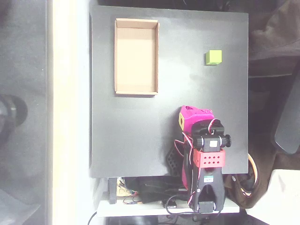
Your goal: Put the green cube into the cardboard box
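Note:
A small lime green cube (213, 57) rests on the black table (140, 140) near its upper right corner. The cardboard box (136, 56), a shallow tan tray with nothing in it, lies at the upper left of the table. My magenta gripper (187, 114) sits folded at the lower right of the table, well below the cube and far right of the box. Its jaws are foreshortened from above, so whether they are open or shut is unclear. Nothing is visibly held.
The arm's base with a red bracket (209, 158) and loose cables (154, 194) sits at the table's lower edge. A pale strip (70, 112) runs along the table's left side. Dark fabric (274, 42) lies off the right edge.

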